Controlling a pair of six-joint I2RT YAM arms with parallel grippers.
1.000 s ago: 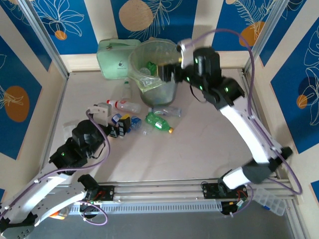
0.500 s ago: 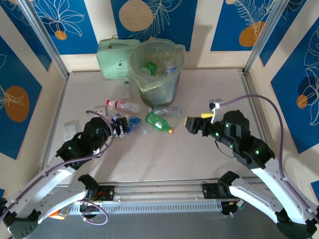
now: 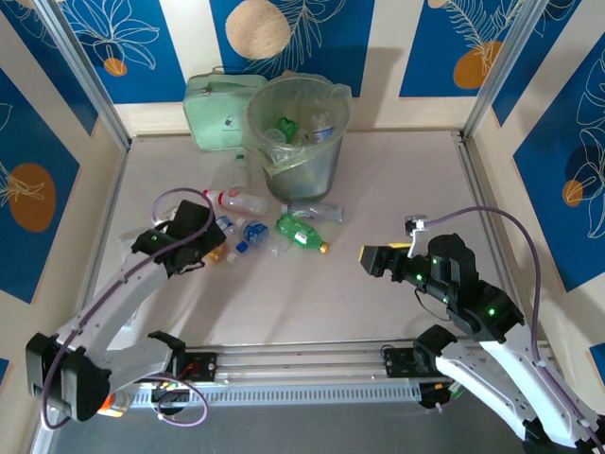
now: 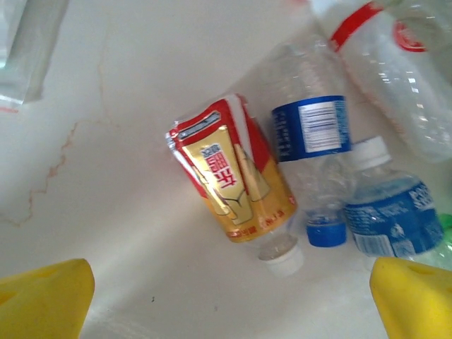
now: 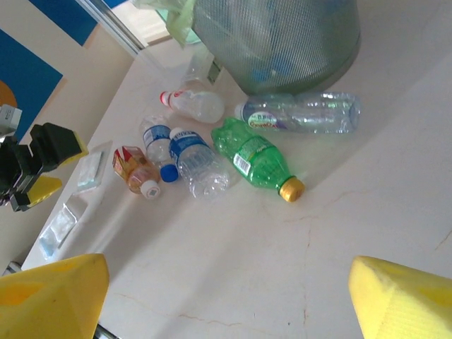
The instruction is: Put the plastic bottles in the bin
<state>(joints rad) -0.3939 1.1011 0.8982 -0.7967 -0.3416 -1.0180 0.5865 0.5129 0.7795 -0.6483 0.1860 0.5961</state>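
Hovering over gold-labelled bottle (image 4: 233, 187) with left pincer (image 4: 227, 300) spread, right pincer (image 5: 227, 300) likewise spread, empty. Could clip blue-labelled bottle (image 4: 311, 138) just beside, rolling both.

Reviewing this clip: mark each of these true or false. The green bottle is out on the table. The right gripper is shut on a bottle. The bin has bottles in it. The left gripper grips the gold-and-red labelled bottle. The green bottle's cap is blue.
1. The green bottle lies on the table, outside the bin. True.
2. The right gripper is shut on a bottle. False: it is open, with nothing between its fingers.
3. The bin has bottles inside it. True.
4. The left gripper grips the gold-and-red labelled bottle. False: it is open and the bottle lies free on the table.
5. The green bottle's cap is blue. False: it is yellow.
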